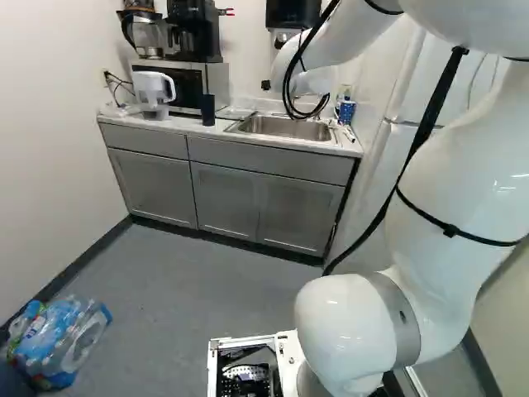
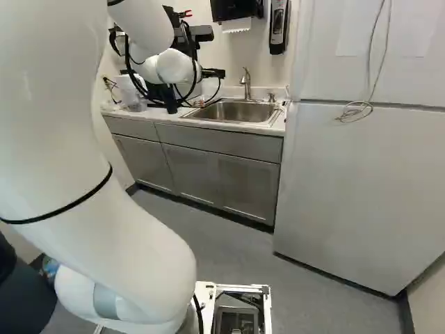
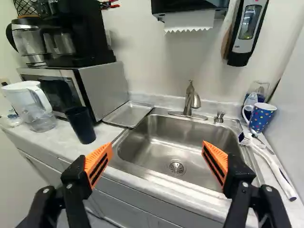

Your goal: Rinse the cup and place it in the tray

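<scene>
Open room above sink (image 3: 147, 148), faucet (image 3: 191, 99) behind

A white robot arm (image 1: 455, 165) rises at the right of the view, its black cables (image 1: 291, 83) looping before a steel sink (image 1: 285, 127) set in a pale counter (image 1: 178, 125) over gray cabinets (image 1: 223, 198). A blue cup (image 1: 346, 112) stands right of the sink. To its left are what appears to be a flat tray (image 1: 235, 113), a dark cup (image 1: 207, 110), a microwave (image 1: 217, 81) and a white pitcher (image 1: 154, 88). Wrapped bottles (image 1: 58, 335) lie on the floor (image 1: 207, 273), lower left.
</scene>
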`<state>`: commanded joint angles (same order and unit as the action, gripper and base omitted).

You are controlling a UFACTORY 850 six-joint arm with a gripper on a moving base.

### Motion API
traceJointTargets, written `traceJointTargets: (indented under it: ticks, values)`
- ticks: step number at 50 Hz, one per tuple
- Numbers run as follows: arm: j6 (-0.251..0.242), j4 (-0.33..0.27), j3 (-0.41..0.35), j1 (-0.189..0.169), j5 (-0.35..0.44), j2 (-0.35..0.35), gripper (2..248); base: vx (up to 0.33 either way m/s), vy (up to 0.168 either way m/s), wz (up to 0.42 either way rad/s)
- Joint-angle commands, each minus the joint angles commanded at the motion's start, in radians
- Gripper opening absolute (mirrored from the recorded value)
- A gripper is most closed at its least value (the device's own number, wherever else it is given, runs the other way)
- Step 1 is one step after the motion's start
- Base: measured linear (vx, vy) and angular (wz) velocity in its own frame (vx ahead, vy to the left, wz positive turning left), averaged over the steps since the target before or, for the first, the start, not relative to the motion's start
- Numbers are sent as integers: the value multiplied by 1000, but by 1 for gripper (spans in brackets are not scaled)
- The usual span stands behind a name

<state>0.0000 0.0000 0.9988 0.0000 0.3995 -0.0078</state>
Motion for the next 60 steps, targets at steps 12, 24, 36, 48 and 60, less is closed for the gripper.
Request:
traceJointTargets:
  ticks: [12, 24, 36, 48, 60]
  values:
    - [0, 0, 0, 0, 0, 0, 247, 126, 14, -7]
    - [0, 0, 0, 0, 0, 0, 247, 127, 4, -14]
    - [0, 0, 0, 0, 0, 0, 247, 130, 4, -9]
    - [0, 0, 0, 0, 0, 0, 247, 131, 6, -2]
    - [0, 0, 0, 0, 0, 0, 247, 127, 5, 0]
